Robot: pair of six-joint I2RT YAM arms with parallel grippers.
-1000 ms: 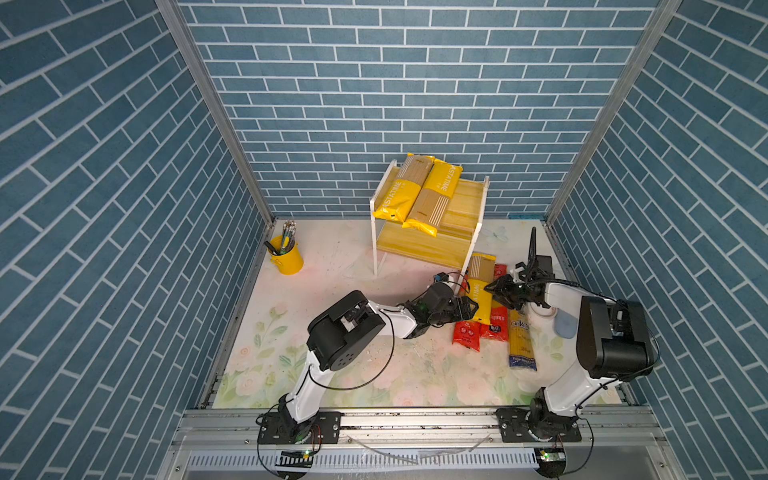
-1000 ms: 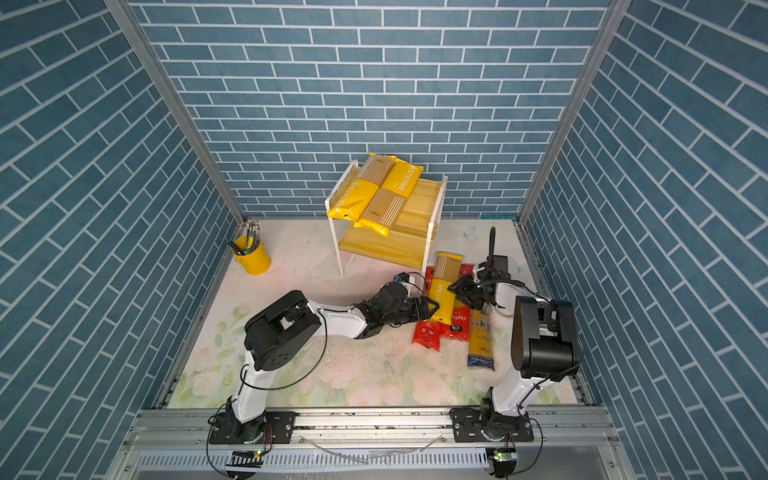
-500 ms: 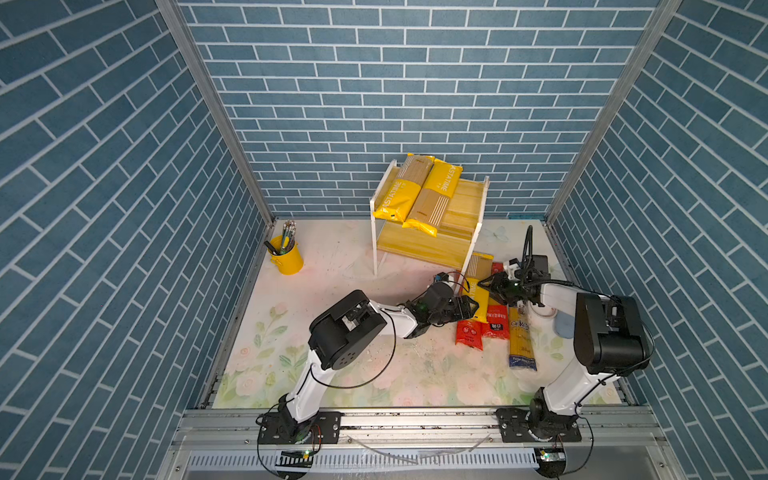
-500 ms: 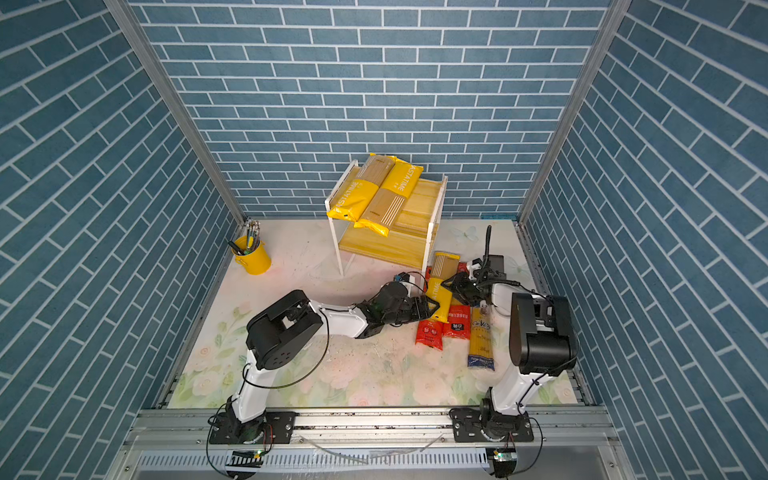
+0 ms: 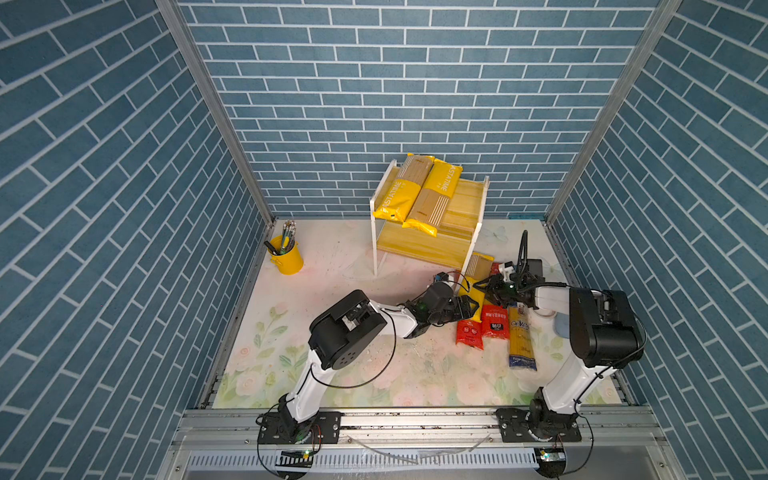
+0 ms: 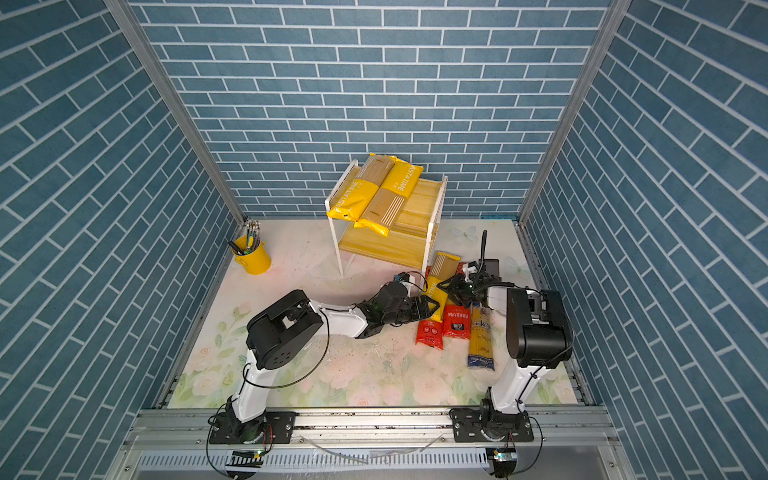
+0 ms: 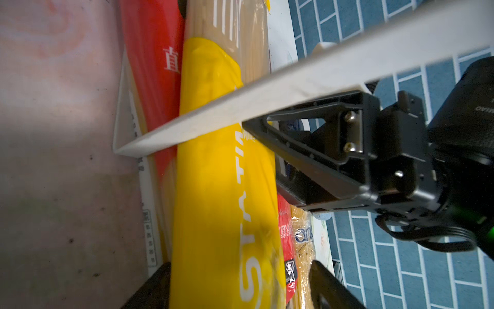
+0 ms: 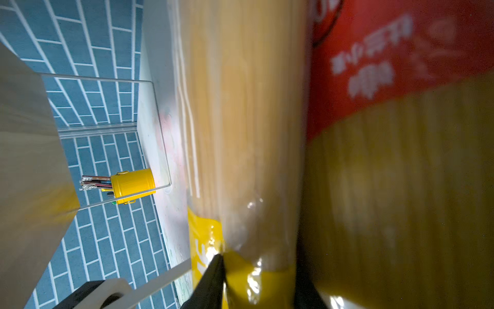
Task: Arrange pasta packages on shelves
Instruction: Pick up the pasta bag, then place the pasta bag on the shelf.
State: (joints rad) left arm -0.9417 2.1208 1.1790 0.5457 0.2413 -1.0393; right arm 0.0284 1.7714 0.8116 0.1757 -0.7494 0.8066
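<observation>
1. A yellow cup (image 5: 286, 261) of pencils stands near the rear left corner of the surface (image 5: 332, 266).
2. The shelf (image 5: 432, 249) stands by the rear edge, right of the middle. A yellow bag (image 5: 398, 195) and a second yellow bag (image 5: 434, 199) lie side by side on its top board (image 5: 463, 199), with their front ends past the board's front edge.
3. The left hand (image 5: 473, 309) sits low in front of the shelf's right front leg (image 5: 471, 253). Its fingers (image 7: 328, 286) are wide, one on each side of a third yellow bag (image 5: 481, 266), with a gap on one side.
4. The third yellow bag lies on the surface just beside that leg, overlapping the red-ended bags.
5. The right hand (image 5: 488, 289) is at that bag's middle, narrow, its fingers (image 8: 211, 281) pressed on both sides.
6. A red-ended bag (image 5: 469, 331) and a second red-ended bag (image 5: 495, 327) lie touching. A blue-ended bag (image 5: 521, 340) lies just right of them.
</observation>
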